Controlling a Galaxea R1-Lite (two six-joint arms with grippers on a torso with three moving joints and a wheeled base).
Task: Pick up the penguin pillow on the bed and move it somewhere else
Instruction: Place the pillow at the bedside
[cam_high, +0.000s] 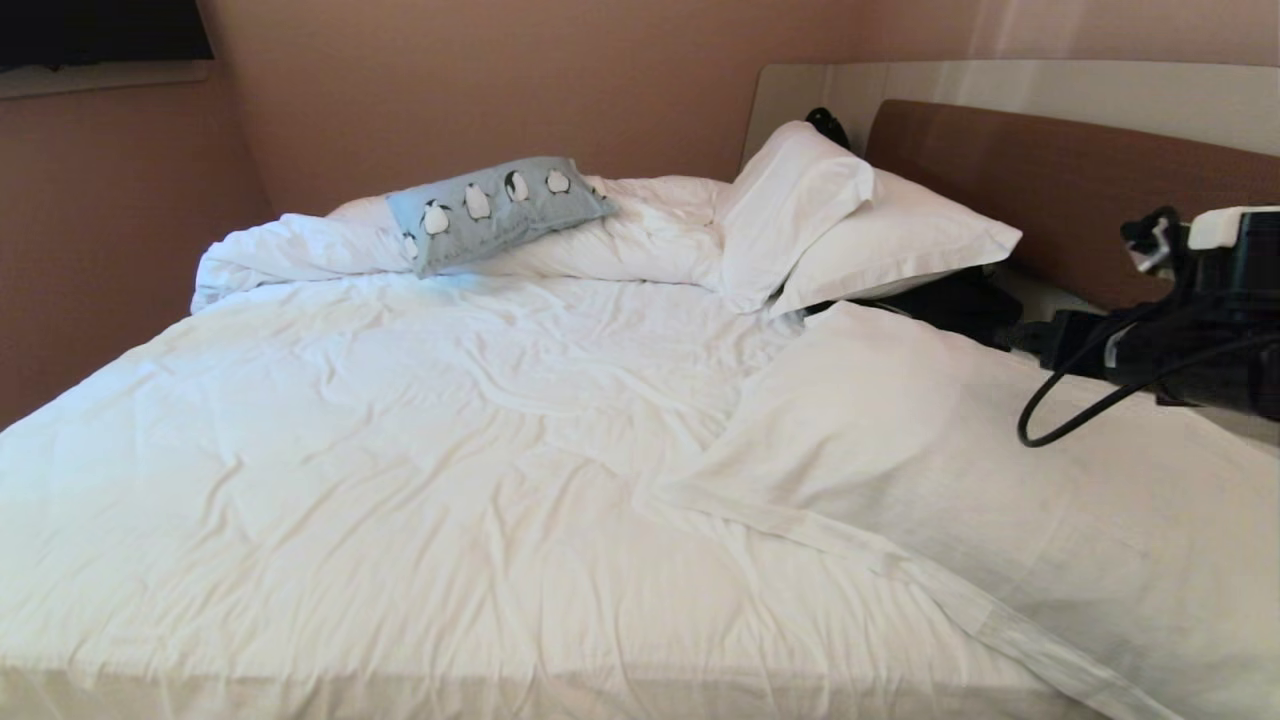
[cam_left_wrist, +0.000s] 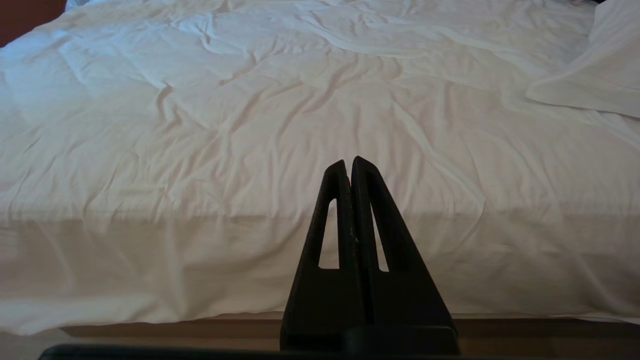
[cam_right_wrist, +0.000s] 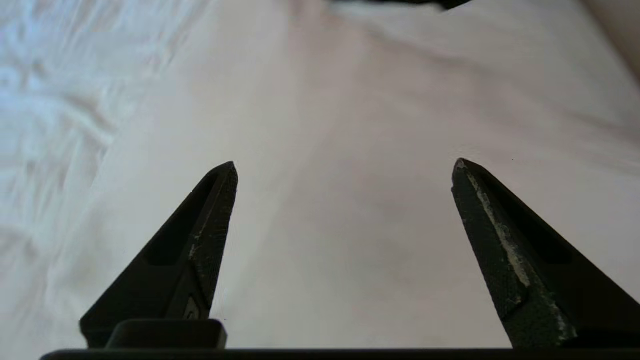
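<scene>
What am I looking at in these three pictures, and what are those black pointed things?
This is a two-armed robot facing a bed. The wide picture comes from a camera on its head. The other two come from cameras on its wrists, looking out past each pincer.

The black points are the pincer fingers. The left pincer is shut and holds nothing, at the near edge of the bed. The right pincer is open and empty, over a large white pillow; that arm shows at the right edge of the head view.

On the bed lie a rumpled white duvet, two more white pillows against the headboard, and the penguin pillow at the far side, on the bunched duvet.
</scene>
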